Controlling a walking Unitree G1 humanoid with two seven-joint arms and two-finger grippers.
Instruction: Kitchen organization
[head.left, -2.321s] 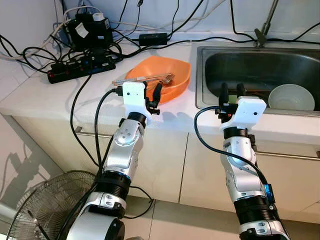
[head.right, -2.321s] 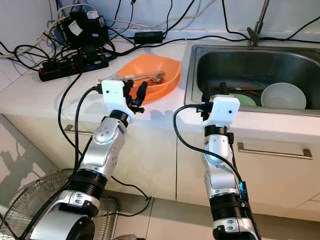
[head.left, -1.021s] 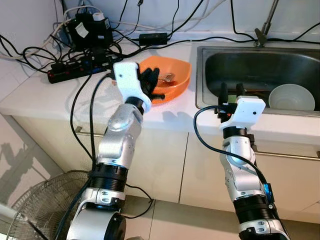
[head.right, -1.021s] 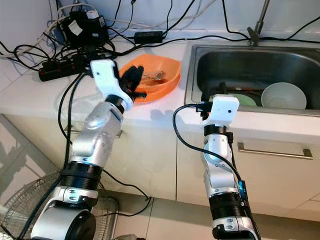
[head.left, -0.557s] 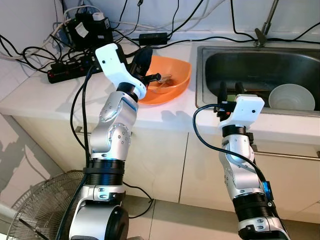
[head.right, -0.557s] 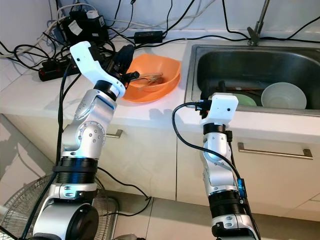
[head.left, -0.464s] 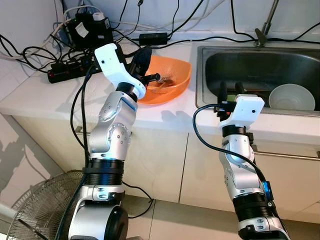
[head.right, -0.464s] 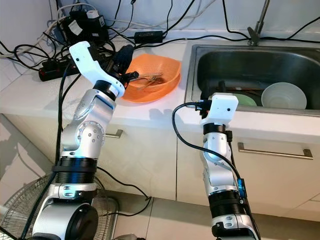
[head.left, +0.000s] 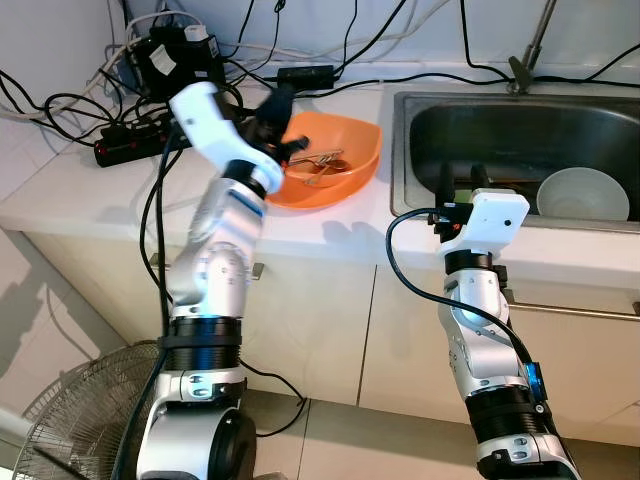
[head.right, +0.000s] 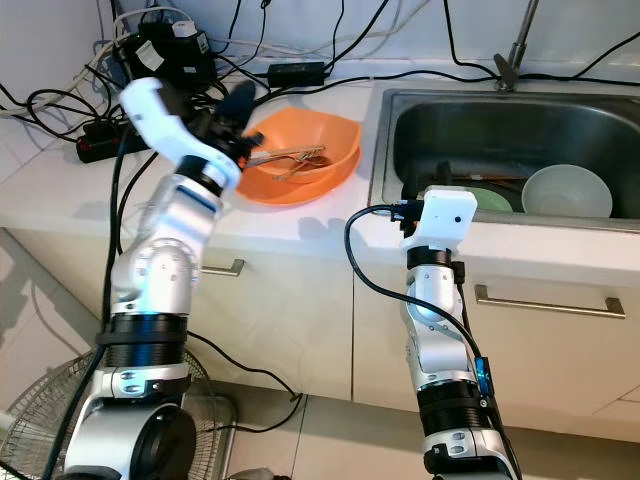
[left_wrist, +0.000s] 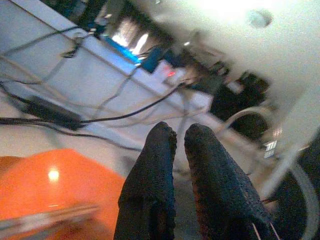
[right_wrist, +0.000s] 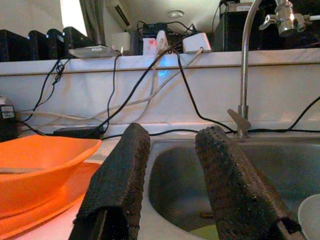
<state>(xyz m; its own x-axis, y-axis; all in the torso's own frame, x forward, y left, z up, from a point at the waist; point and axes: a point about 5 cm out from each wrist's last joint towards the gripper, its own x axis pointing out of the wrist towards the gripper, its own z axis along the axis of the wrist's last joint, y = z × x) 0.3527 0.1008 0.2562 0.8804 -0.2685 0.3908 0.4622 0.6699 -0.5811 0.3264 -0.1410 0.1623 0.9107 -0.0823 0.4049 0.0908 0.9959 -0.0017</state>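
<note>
**Left arm lifted over the orange bowl, right arm parked at the sink**

While the task named no single item, the head views suggested the orange bowl (head.left: 335, 160) was the thing in hand: it sat on the white desk (head.left: 90, 190) just left of the sink (head.left: 425, 125), with metal utensils (head.left: 318, 163) lying inside it. The left pincer (head.left: 280, 105) was raised over the bowl's far-left rim, near the tangle of cables and the power strip (head.left: 125, 145). The right pincer (head.left: 460, 185) hovered at the near edge of the sink, where a white bowl (head.left: 583, 195) and a green dish (head.right: 480, 198) rested in the basin.

In the left wrist view, the left pincer's fingers (left_wrist: 150, 175) stood almost together with only a slim gap and nothing between them; part of the orange bowl lay below them, with a blurred utensil at its edge.

In the right wrist view, the right pincer's fingers (right_wrist: 120, 185) stood well apart and empty, aimed over the sink toward the wall, the orange bowl off to one side.

By my reading, the step was a lift up and away from the bowl. The next move would call for spreading the left fingers, lowering them onto a utensil or the rim, and staying clear of the cables.
</note>
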